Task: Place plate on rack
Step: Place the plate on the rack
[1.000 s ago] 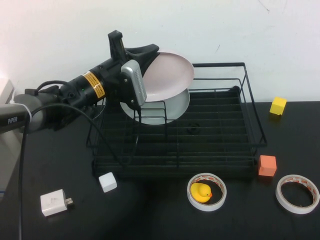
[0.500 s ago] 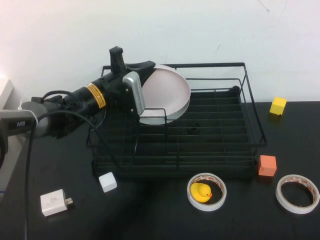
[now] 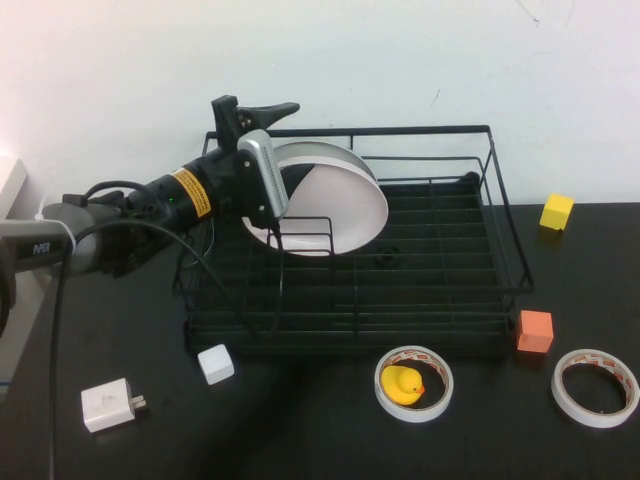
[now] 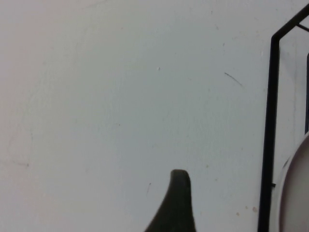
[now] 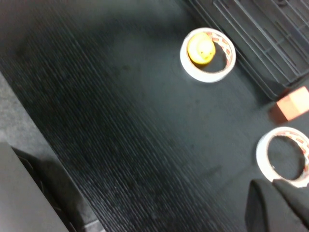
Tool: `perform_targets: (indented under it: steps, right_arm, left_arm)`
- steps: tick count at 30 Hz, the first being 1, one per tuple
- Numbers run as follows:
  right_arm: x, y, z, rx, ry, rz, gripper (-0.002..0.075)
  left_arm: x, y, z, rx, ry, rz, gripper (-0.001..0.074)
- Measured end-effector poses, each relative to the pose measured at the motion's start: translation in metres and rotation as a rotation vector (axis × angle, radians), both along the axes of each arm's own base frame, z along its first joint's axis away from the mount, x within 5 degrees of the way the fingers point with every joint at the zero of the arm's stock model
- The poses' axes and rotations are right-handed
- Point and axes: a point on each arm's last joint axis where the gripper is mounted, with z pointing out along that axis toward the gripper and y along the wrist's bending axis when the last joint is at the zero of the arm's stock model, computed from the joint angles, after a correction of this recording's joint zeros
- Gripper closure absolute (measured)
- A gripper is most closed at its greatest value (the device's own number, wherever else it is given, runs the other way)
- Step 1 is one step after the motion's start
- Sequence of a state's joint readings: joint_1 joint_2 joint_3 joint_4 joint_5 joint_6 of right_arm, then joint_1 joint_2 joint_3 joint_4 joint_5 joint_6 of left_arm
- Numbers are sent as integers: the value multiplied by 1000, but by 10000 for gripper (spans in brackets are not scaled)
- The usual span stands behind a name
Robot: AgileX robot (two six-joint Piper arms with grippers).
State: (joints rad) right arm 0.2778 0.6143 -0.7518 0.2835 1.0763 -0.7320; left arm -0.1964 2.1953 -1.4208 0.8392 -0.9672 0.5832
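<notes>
The pale pink plate (image 3: 335,210) stands on edge in the back left of the black wire rack (image 3: 440,130), leaning on the small upright divider. A whitish rim (image 3: 325,150) shows just behind its top; the grey-white plate is otherwise hidden. My left gripper (image 3: 280,125) is at the plate's upper left and is open, its upper finger (image 3: 268,108) clear above the rim. In the left wrist view one finger (image 4: 178,203), a rack bar (image 4: 268,145) and the plate's edge (image 4: 297,193) show. My right gripper (image 5: 273,195) is shut and empty above the table, out of the high view.
In front of the rack lie a tape ring with a yellow duck (image 3: 403,385), a second tape ring (image 3: 595,387), an orange cube (image 3: 535,331), a white cube (image 3: 215,363) and a white plug (image 3: 108,405). A yellow cube (image 3: 556,211) sits at the back right.
My left gripper has brought the pink plate down from above the rack until it stands on edge inside it. The upper finger has come off the rim.
</notes>
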Motion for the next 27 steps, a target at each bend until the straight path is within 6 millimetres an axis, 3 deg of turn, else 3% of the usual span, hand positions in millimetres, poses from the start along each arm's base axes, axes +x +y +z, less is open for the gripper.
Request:
perform_targets:
  steps: [18,27]
  right_arm:
    - [0,5,3,73,-10,5,727]
    - [3,7,7,105,-53,9,727]
  left_arm:
    - [5,5,-10,-187,362,93,181]
    - [5,5,-11,-288,463,95,181]
